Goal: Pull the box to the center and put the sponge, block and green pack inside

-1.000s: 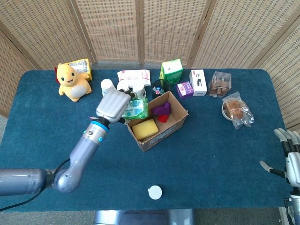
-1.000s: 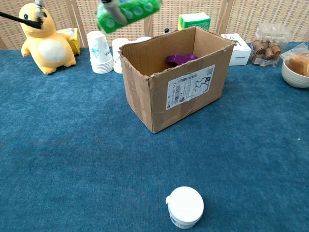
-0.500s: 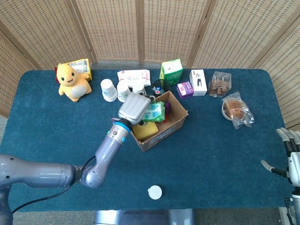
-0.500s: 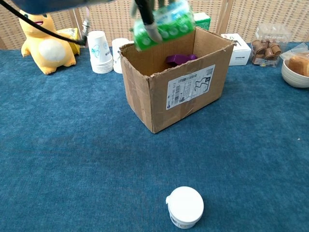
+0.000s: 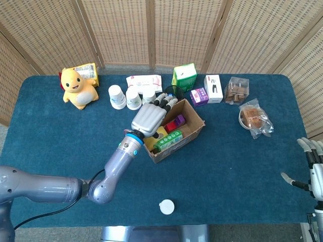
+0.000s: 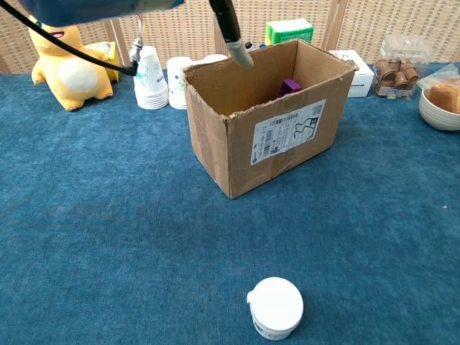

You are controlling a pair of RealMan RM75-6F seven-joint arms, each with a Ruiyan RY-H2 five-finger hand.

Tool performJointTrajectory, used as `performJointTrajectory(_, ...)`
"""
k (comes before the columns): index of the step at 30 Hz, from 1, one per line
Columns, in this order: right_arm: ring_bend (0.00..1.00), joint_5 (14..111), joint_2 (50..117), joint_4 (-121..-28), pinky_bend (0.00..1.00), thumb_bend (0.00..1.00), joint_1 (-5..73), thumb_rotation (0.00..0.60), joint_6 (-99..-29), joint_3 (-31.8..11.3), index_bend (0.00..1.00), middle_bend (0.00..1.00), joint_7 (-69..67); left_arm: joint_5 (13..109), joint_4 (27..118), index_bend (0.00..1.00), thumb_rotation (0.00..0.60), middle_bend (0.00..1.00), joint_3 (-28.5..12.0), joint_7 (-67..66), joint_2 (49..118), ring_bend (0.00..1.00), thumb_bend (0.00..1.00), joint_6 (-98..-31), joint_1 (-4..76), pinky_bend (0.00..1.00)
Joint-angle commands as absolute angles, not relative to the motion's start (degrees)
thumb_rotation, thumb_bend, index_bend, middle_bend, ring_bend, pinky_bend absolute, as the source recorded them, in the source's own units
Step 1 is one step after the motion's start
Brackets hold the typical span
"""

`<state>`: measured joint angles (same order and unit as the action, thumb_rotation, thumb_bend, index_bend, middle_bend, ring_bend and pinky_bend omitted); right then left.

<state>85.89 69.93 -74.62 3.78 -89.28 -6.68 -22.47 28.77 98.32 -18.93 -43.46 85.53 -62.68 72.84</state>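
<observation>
Wicker screen panels (image 5: 151, 30) back a table w/ blue cloth (image 5: 60, 151). Centre: open cardboard box (image 5: 189, 133), printed label on its near side per chest view. Inside box, head view: green pack (image 5: 169, 141) lying along the near wall, yellow sponge (image 5: 159, 132) partly under the hand, purple block (image 5: 177, 121) toward the far end; chest view shows only the block's top edge above the rim.

Left hand (image 5: 149, 119) is over the box's left-rear corner, back of hand up, fingers (image 5: 164, 102) extended and apart toward the far rim, holding nothing. Chest view shows only one fingertip at the rim, arm blurred at the top edge. Right hand (image 5: 313, 169) at the far right table edge, fingers spread, empty; clear of all items.

Back row, L to R: yellow plush toy (image 5: 76, 89) w/ a yellow packet behind it; paper cups (image 5: 126, 97); white-and-pink pack (image 5: 145, 80); green carton (image 5: 184, 76); small purple box (image 5: 199, 96); white box (image 5: 214, 88); clear bag of brown items (image 5: 237, 89); bowl of bagged bread (image 5: 254, 120). White lidded jar (image 5: 166, 206) sits alone near the front edge, well apart from the box.
</observation>
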Motion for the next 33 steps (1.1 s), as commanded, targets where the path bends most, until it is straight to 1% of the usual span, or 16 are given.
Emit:
performJointTrajectory(1, 0.00, 86.0, 69.9, -74.7, 0.06, 0.00, 3.7, 0.600, -89.5, -6.7, 0.10, 0.00, -22.2, 30.9, 103.1, 0.03, 0.600, 0.00, -16.1, -45.0, 80.9, 0.00, 0.11, -64.8, 70.4, 0.26)
performJointTrajectory(5, 0.00, 86.2, 69.9, -75.0, 0.06, 0.00, 3.7, 0.600, -89.7, -6.7, 0.10, 0.00, -21.8, 34.9, 109.4, 0.03, 0.600, 0.00, -11.7, -45.2, 74.2, 0.00, 0.11, -68.5, 65.4, 0.20)
performJointTrajectory(7, 0.00, 86.7, 69.9, -75.2, 0.06, 0.00, 3.7, 0.600, -89.9, -6.5, 0.10, 0.00, -21.2, 37.7, 112.0, 0.02, 0.600, 0.00, -7.1, -47.3, 70.5, 0.00, 0.11, -71.5, 62.1, 0.16)
performJointTrajectory(9, 0.00, 86.9, 69.9, -75.2, 0.06, 0.00, 3.7, 0.600, -90.0, -6.3, 0.10, 0.00, -20.7, 39.7, 113.3, 0.01, 0.600, 0.00, -4.6, -47.8, 68.6, 0.00, 0.11, -73.3, 59.9, 0.08)
performJointTrajectory(10, 0.00, 87.1, 70.0, -75.3, 0.06, 0.00, 3.8, 0.600, -89.9, -6.1, 0.10, 0.00, -20.0, 40.9, 114.2, 0.01, 0.600, 0.00, -2.7, -47.6, 67.2, 0.00, 0.11, -74.9, 57.8, 0.05)
performJointTrajectory(11, 0.00, 87.2, 70.0, -75.3, 0.06, 0.00, 3.8, 0.600, -89.8, -6.0, 0.09, 0.00, -19.6, 41.5, 114.6, 0.01, 0.600, 0.00, -1.8, -47.2, 66.6, 0.00, 0.11, -75.6, 56.7, 0.02)
performJointTrajectory(12, 0.00, 87.4, 69.9, -75.4, 0.05, 0.00, 3.9, 0.600, -89.7, -5.8, 0.09, 0.00, -18.5, 41.1, 115.5, 0.00, 0.600, 0.00, 0.8, -46.3, 64.9, 0.00, 0.11, -77.9, 53.3, 0.00)
performJointTrajectory(16, 0.00, 87.6, 69.7, -76.1, 0.03, 0.00, 3.7, 0.600, -89.7, -5.5, 0.09, 0.00, -15.6, 46.2, 116.0, 0.00, 0.600, 0.00, 5.3, -42.3, 62.3, 0.00, 0.11, -80.5, 47.0, 0.00)
performJointTrajectory(20, 0.00, 87.6, 68.6, -78.0, 0.00, 0.00, 3.5, 0.600, -89.0, -4.8, 0.07, 0.00, -12.8, 53.8, 112.9, 0.00, 0.600, 0.00, 9.5, -36.7, 61.4, 0.00, 0.10, -82.9, 40.5, 0.00)
performJointTrajectory(21, 0.00, 87.6, 67.9, -79.1, 0.00, 0.00, 3.4, 0.600, -88.3, -4.3, 0.06, 0.00, -11.6, 56.6, 110.7, 0.00, 0.600, 0.00, 11.4, -35.1, 61.6, 0.00, 0.10, -84.4, 37.8, 0.00)
performJointTrajectory(24, 0.00, 87.7, 67.1, -80.9, 0.00, 0.00, 3.4, 0.600, -87.9, -4.0, 0.05, 0.00, -10.1, 62.0, 106.3, 0.00, 0.600, 0.00, 13.6, -30.2, 62.9, 0.00, 0.10, -86.6, 33.1, 0.00)
performJointTrajectory(29, 0.00, 87.4, 66.7, -81.9, 0.00, 0.00, 3.5, 0.600, -87.2, -3.9, 0.05, 0.00, -9.0, 68.5, 98.8, 0.00, 0.600, 0.00, 15.5, -19.5, 65.0, 0.00, 0.10, -89.3, 25.4, 0.00)
performJointTrajectory(33, 0.00, 87.3, 66.7, -82.1, 0.00, 0.00, 3.5, 0.600, -87.3, -4.0, 0.06, 0.00, -8.6, 72.9, 91.7, 0.00, 0.600, 0.00, 15.2, -10.7, 67.1, 0.00, 0.10, -90.3, 20.8, 0.00)
